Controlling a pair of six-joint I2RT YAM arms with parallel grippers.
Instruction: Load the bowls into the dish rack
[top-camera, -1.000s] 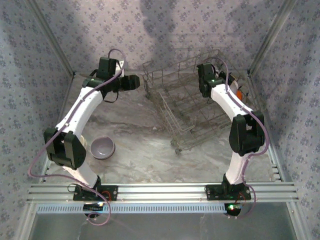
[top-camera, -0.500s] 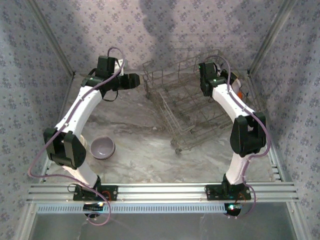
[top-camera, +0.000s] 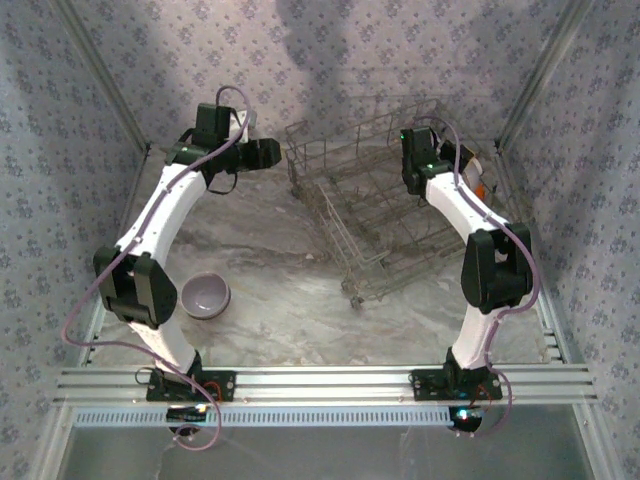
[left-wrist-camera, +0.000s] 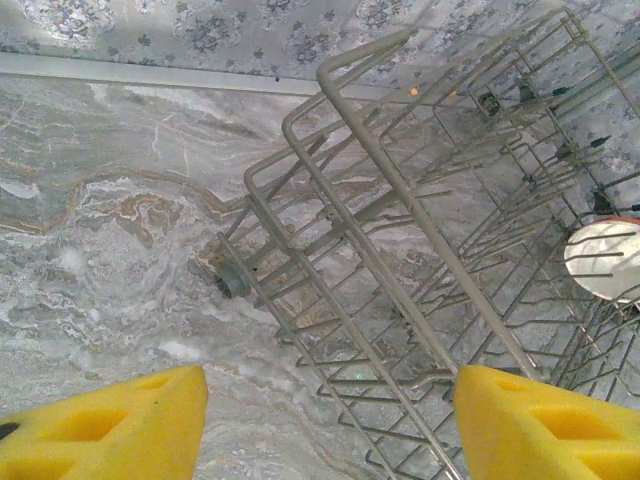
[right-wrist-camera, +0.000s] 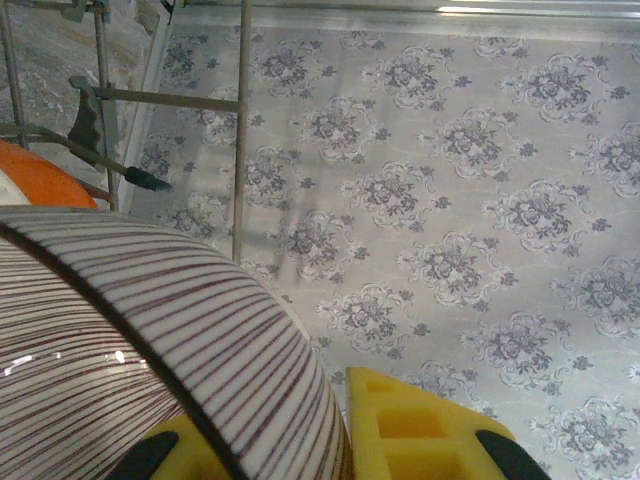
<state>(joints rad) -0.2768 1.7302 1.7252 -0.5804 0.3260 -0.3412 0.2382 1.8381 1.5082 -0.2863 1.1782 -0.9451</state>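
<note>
At the dish rack (right-wrist-camera: 241, 120), the right claw (right-wrist-camera: 300, 445) pinches a striped bowl (right-wrist-camera: 150, 320).

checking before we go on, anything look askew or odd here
The dish rack sits skewed, diagonal to the table edges rather than square. A lavender bowl sits apart near the left arm's base, not yet loaded. Nothing looks spilled or broken.

I can't read any writing, number, label or brand mark on anything around me.
</note>
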